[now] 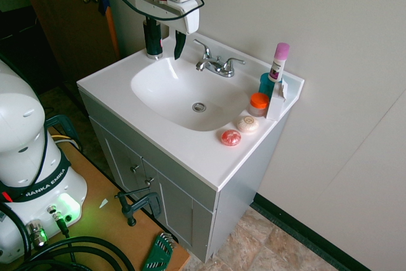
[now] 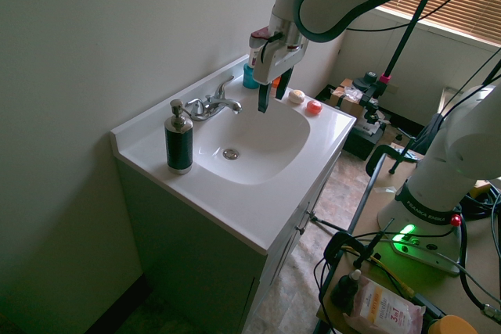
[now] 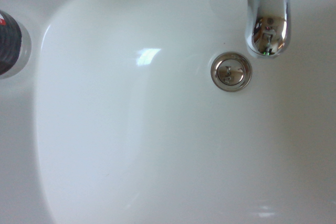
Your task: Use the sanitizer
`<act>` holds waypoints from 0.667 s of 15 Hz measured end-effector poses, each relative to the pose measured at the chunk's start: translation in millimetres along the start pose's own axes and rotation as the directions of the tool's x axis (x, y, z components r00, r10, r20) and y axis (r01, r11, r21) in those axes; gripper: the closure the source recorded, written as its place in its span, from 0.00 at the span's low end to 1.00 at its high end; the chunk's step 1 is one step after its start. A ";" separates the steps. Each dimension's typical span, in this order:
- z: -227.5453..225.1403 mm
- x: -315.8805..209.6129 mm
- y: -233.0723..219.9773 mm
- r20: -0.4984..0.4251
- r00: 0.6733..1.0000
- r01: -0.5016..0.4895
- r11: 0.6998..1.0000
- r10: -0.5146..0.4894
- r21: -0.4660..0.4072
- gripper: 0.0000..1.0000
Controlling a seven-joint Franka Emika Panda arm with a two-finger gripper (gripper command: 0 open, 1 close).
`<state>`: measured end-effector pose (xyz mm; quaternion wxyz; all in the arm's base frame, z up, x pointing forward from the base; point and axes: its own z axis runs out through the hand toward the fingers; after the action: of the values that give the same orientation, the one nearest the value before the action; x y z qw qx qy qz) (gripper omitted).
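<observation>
Two dark fingers of the white arm's tool (image 2: 272, 93) stood wide apart and held nothing, pointing straight down above the white oval sink basin (image 2: 258, 150). One small dark green-black cylindrical pump sanitizer bottle (image 2: 178, 140) with a silver-grey pump head stood upright on the white tabletop (image 2: 235, 213) at the back corner beside the basin, on the far side of the chrome faucet (image 2: 213, 104) from the other toiletries; in the first exterior view it (image 1: 151, 41) showed partly behind the tool (image 1: 166, 41), and the second exterior view showed the two well apart. Near the opposite back corner sat a teal cup (image 1: 266, 83), a white tube-bottle with a pink cap (image 1: 278, 61), a small jar with an orange lid (image 1: 258, 103), a pale round soap (image 1: 247, 124) and a pink-red round soap (image 1: 231, 137). From the wrist view, the chrome drain (image 3: 231, 71) lay below the faucet spout (image 3: 268, 19), with the sanitizer's base (image 3: 10, 43) at the frame's edge.
</observation>
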<state>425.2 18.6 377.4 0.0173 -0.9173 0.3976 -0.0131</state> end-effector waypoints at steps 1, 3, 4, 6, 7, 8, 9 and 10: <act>0.5 0.0 0.0 0.001 1.000 0.000 1.000 0.000 -0.001 0.00; -7.1 1.4 -5.1 -0.010 1.000 0.005 1.000 -0.005 0.010 0.00; -20.0 2.8 -13.3 -0.022 1.000 0.014 1.000 -0.013 0.021 0.00; -67.0 0.9 -42.8 -0.058 0.997 0.044 0.998 -0.041 0.055 1.00; -93.5 -3.2 -59.6 -0.073 0.996 0.062 0.996 -0.057 0.071 1.00; -115.1 -7.7 -74.7 -0.084 0.994 0.076 0.994 -0.070 0.081 1.00; -130.5 -11.8 -91.6 -0.096 0.992 0.089 0.992 -0.080 0.091 1.00; -138.0 -13.9 -108.1 -0.105 0.991 0.099 0.991 -0.089 0.092 1.00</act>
<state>489.3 99.6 519.7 0.0413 -0.9312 0.3533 -0.0794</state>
